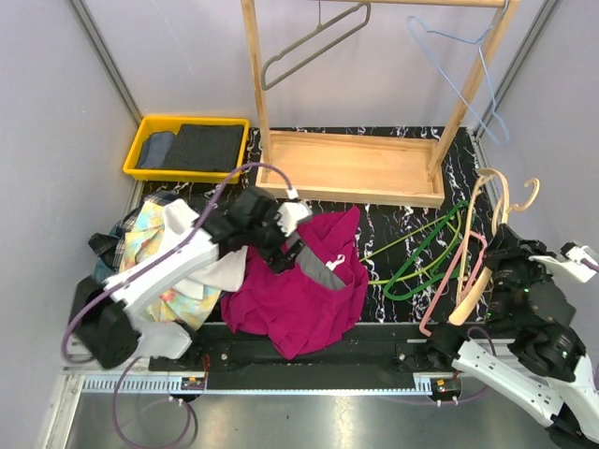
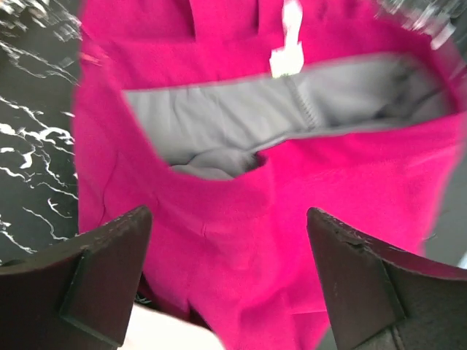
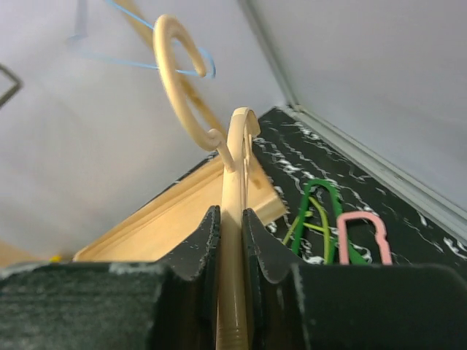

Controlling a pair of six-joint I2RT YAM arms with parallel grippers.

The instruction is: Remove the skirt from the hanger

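Found the left end effector (image 2: 226, 244) spread wide, its dark fingers (image 2: 95, 255) well apart and gripping nothing. Poised just over the magenta skirt (image 2: 241, 197). Could not tell whether touching the cloth. Saw grey lining inside the waistband and a white tag (image 2: 288, 40) at its edge.

From above, placed that same end effector (image 1: 271, 238) at the skirt's upper left edge. Noted the skirt (image 1: 299, 290) lying crumpled on the black marbled bench (image 1: 393, 220), free of any hanger, near the front between the two arms.

Saw the right end effector (image 3: 230, 226) clamped tight on the stem of a pale wooden hanger (image 3: 235, 168) – held upright, hook curling above the fingers, bare of clothing. From above, located it (image 1: 501, 257) at the bench's right side.

Counted a green hanger (image 1: 426, 257) and a pink hanger (image 1: 449, 290) flat on the bench between skirt and right arm. Farther back, noted a wooden rack (image 1: 346, 173) with a grey hanger (image 1: 309, 47) and a blue hanger (image 1: 459, 65) – and, at left, a yellow bin (image 1: 140, 140) of dark folded cloth behind a heap of clothes (image 1: 164, 253).
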